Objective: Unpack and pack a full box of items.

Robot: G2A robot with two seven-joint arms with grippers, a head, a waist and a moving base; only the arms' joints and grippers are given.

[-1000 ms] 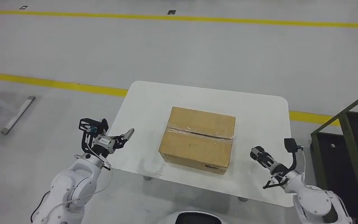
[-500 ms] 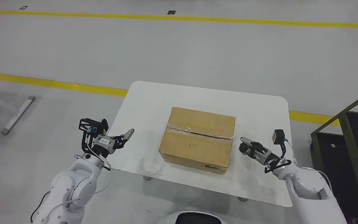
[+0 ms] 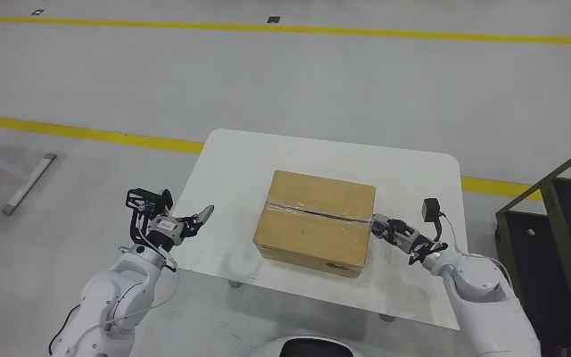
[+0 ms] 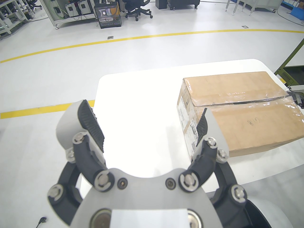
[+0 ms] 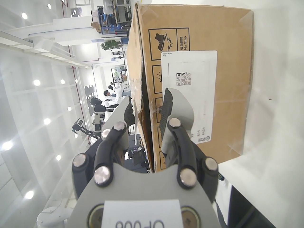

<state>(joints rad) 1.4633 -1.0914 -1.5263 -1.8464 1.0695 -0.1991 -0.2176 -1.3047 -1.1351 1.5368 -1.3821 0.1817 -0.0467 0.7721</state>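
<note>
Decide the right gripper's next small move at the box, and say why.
Probably close the right gripper on the top flap's edge: its open fingers straddle that edge at the cardboard box's end, where a dark gap shows under the flap.

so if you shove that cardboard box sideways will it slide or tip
Probably slides: the box is low and wide, sitting flat on the smooth white table. Its walls look stiff, but the taped top flaps gap slightly at the seam, so they may flex. Weight cannot be judged; it is closed.
</note>
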